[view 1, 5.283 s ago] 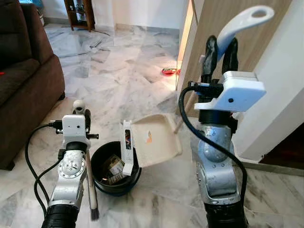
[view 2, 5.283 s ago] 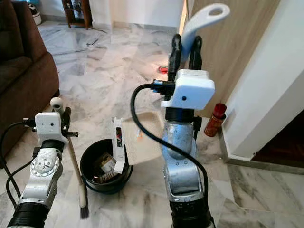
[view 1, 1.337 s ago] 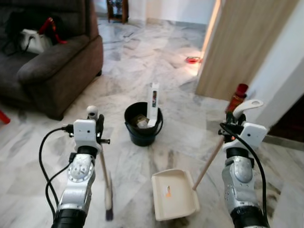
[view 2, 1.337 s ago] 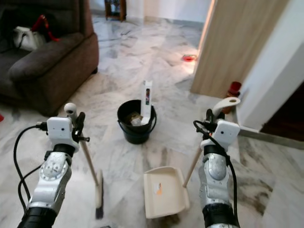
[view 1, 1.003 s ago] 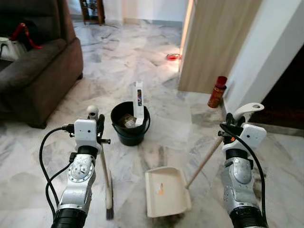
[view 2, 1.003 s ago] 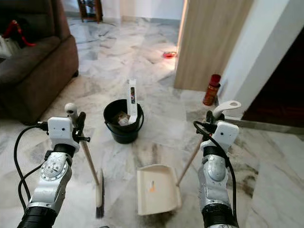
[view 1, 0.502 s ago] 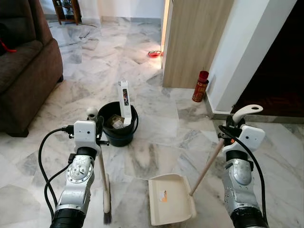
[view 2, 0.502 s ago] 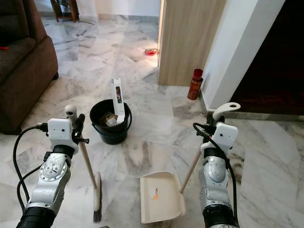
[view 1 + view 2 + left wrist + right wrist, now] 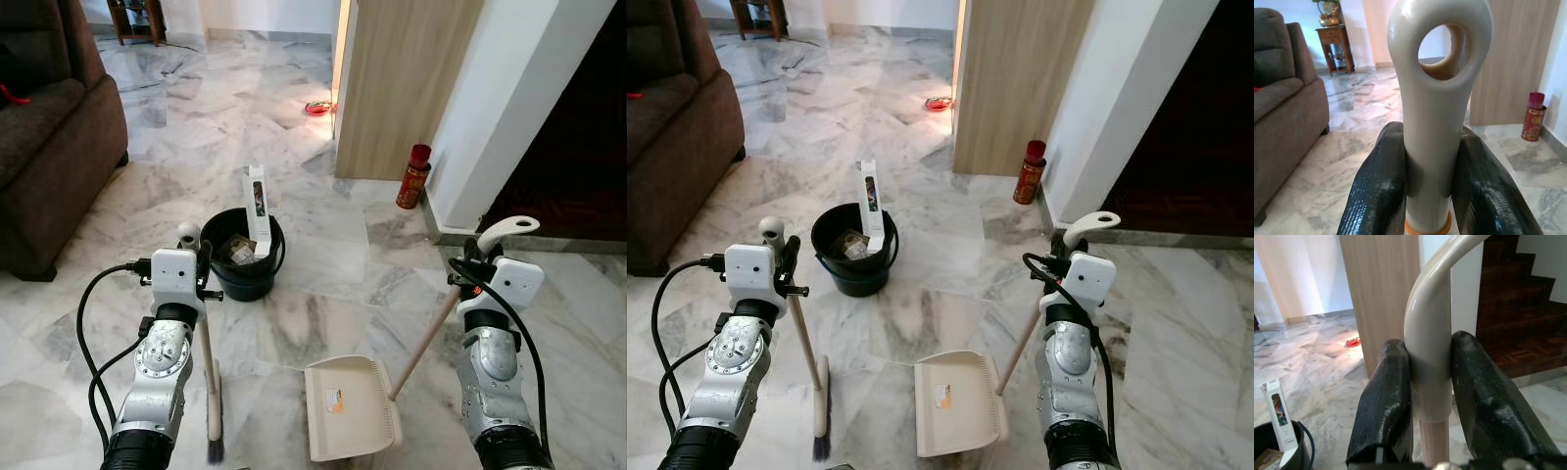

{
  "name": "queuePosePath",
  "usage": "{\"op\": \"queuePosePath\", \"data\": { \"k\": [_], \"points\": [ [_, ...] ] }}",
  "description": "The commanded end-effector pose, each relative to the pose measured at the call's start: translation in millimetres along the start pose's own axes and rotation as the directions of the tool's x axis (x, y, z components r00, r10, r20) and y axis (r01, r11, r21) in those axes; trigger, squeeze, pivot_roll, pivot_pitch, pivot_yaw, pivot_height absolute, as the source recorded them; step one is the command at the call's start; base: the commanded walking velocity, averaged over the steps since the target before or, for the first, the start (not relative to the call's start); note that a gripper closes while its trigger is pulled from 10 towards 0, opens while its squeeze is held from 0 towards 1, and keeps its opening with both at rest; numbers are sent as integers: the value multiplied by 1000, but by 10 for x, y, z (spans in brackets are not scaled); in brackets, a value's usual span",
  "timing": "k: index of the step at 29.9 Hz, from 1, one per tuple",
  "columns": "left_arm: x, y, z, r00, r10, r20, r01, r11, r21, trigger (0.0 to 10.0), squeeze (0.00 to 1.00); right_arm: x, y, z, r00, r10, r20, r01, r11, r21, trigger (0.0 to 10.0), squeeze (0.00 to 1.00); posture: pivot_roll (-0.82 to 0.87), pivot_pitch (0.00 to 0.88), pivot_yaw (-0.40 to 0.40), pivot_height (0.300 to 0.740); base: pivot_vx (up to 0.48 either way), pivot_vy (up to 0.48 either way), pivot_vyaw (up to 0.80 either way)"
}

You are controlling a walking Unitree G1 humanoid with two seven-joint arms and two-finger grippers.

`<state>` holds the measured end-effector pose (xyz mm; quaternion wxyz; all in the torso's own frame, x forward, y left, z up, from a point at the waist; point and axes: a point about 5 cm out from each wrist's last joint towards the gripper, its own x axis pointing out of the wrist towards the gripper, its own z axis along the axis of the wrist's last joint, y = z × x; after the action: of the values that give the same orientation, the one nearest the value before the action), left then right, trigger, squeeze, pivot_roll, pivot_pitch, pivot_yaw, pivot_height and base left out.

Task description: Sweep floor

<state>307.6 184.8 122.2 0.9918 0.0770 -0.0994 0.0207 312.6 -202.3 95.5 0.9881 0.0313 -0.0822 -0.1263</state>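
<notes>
My left gripper (image 9: 199,257) is shut on the pale handle of an upright broom (image 9: 213,406), whose brush head rests on the marble floor near my left side. In the left wrist view the black fingers (image 9: 1382,188) clamp the looped handle top (image 9: 1434,93). My right gripper (image 9: 471,262) is shut on the long-handled cream dustpan (image 9: 350,421), which lies flat on the floor between the arms. Its curved grip (image 9: 1431,313) sits between the right fingers (image 9: 1386,396). A black bucket (image 9: 245,285) with rubbish and a tall white box (image 9: 257,210) stands ahead.
A brown sofa (image 9: 49,137) fills the left. A wooden door panel (image 9: 402,88) and white wall corner (image 9: 500,108) stand ahead right, with a red can (image 9: 414,176) at their foot. A dark stairway (image 9: 578,147) is at right. A red dish (image 9: 316,109) lies far ahead.
Five seconds ago the dustpan was tipped over the bucket; now it lies on the floor, farther from the bucket. The view has turned right. Both grippers keep their hold.
</notes>
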Motion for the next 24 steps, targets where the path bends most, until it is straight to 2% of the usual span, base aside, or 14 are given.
{"op": "queuePosePath", "data": {
  "k": [1, 5, 10, 18, 20, 24],
  "points": [
    [47, -21, 85, 999, -8, 45, 7, 1000, 21, 10000, 0, 33, -7, 64, 999, 0, 40, 0, 1000, -7, 10000, 0, 118, 31, -67, 740, 0, 0, -800],
    [48, -18, 89, 999, -9, 48, 8, 1000, 30, 10000, 0, 32, -9, 63, 999, 1, 39, -1, 1000, -9, 10000, 0, 117, 31, -67, 740, 0, 0, -800],
    [46, -15, 89, 999, -5, 50, 3, 1000, 31, 10000, 0, 33, -11, 62, 999, 2, 39, -2, 1000, -12, 10000, 0, 116, 31, -69, 740, 0, -351, -800],
    [49, -6, 93, 999, 2, 54, -4, 999, 37, 10000, 0, 37, -9, 58, 999, 3, 38, -3, 1000, -13, 10000, 0, 117, 30, -69, 740, 0, 0, -800],
    [50, -2, 96, 998, 3, 57, -5, 999, 39, 10000, 0, 36, -7, 58, 999, 3, 39, -2, 1000, -14, 10000, 0, 116, 30, -68, 740, 0, -302, -800],
    [51, -5, 93, 998, 5, 59, -6, 1000, 19, 10000, 0, 34, -4, 56, 999, 4, 39, -3, 1000, -16, 10000, 0, 116, 30, -69, 740, 0, -162, -800]
  ]
}}
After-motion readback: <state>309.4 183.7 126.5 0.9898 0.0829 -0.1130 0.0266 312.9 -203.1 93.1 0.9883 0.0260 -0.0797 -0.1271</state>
